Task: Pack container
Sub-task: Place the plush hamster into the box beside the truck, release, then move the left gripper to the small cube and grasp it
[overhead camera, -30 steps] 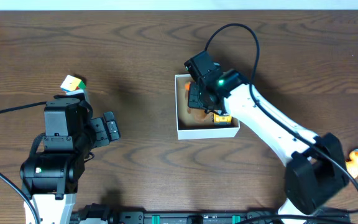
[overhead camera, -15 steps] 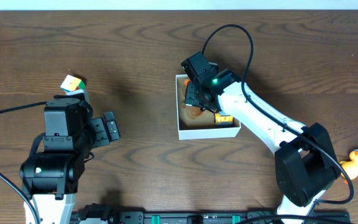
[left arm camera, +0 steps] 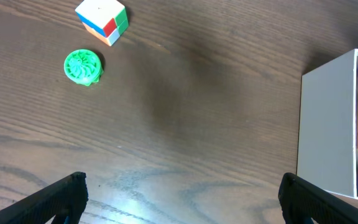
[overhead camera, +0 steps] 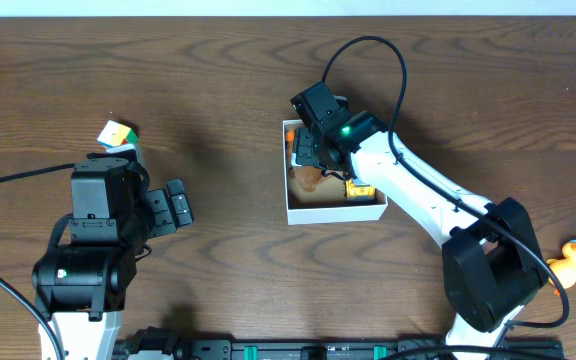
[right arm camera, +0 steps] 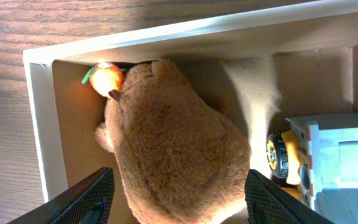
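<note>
Overhead: near-square container (overhead camera: 333, 213), mouth upward, no distinct long axis.

There is one white box (overhead camera: 333, 212) on the tabletop (overhead camera: 218, 80). Inside the box are three toys: one brown furry toy (right arm camera: 173, 162), one little orange toy (right arm camera: 106, 78) with a green tip, and one toy truck (right arm camera: 319, 155) with a yellow wheel. Out on the tabletop are three more toys: one cube (left arm camera: 102, 20) with colored squares, one round green toy (left arm camera: 83, 66), and one yellow-orange toy (overhead camera: 571, 258) far over at the right edge. That makes six toys in all. There are two robot arms, the left arm (overhead camera: 93, 215) and the right arm (overhead camera: 418, 190). There are two pincers, the left pincer (left arm camera: 182, 196) and the right pincer (right arm camera: 179, 193), and each one has two fingers.
</note>
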Controlling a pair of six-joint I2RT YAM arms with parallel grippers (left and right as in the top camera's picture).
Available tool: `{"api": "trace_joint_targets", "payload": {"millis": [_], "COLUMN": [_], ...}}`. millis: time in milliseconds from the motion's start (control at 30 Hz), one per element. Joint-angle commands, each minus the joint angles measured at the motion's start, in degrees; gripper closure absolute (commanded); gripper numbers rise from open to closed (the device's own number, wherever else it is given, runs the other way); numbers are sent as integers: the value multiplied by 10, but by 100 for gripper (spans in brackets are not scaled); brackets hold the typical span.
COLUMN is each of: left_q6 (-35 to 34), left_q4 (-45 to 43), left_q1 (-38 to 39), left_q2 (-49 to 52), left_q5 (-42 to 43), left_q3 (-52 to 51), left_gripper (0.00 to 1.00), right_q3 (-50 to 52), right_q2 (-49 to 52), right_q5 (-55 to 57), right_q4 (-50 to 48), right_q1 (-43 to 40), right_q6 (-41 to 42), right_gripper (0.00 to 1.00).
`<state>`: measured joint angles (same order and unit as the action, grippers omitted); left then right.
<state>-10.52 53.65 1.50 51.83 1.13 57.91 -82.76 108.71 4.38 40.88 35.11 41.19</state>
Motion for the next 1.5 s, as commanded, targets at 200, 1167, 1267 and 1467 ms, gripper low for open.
{"api": "trace_joint_targets", "payload": {"millis": [200, 1167, 1267, 1467], "left_q6": [-1, -42, -83, -169], "left_q4": [3, 44, 61, 18], "left_q1": [-2, -98, -154, -195], "left_q2": [2, 161, 260, 402], "left_q5": [-3, -22, -21, 28], "left_q3": [10, 188, 265, 285], "left_gripper": [2, 2, 2, 2], "right_q3": [-17, 4, 16, 30], "right_q2": [-103, -254, -254, -254], "right_q5": [135, -8, -12, -34], "right_q4": [3, 335, 333, 326], "right_q1": [-1, -522, -524, -523], "right_q6": [-110, -184, -194, -214], "right_gripper": [1, 1, 1, 1]}}
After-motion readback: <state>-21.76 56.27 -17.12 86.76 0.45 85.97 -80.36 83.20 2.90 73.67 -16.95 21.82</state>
